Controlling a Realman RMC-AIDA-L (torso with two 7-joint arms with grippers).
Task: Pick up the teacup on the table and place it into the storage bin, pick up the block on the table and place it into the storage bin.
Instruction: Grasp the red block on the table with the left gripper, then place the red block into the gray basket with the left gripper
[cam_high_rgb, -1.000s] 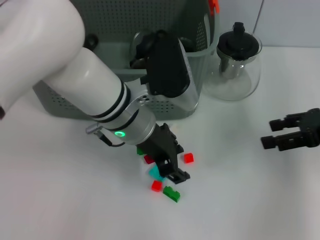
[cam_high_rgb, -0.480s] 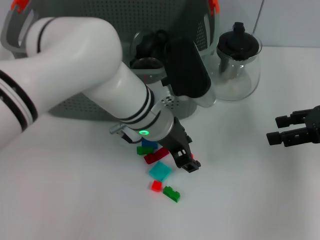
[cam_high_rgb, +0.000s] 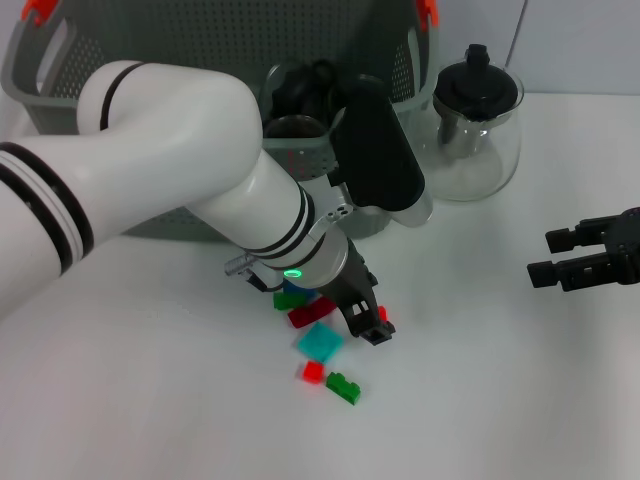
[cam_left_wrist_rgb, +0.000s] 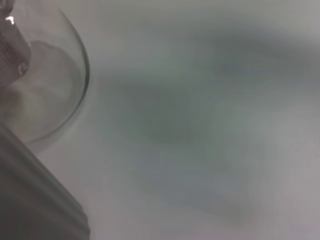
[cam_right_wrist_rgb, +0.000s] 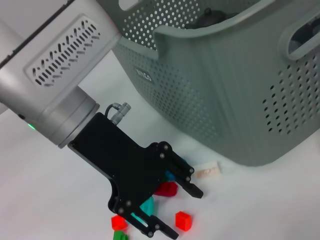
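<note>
Several small blocks (cam_high_rgb: 320, 342) lie under the left pincer (cam_right_wrist_rgb: 172, 212), seemingly spread and empty; descend centred over one.

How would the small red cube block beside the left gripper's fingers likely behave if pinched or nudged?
The small red cube block looks like rigid plastic, so it should hold shape in a pinch. It seems light, and on the smooth white table a nudge would probably slide it. The open left gripper is far wider than it, so a grip off centre may flick it away.
</note>
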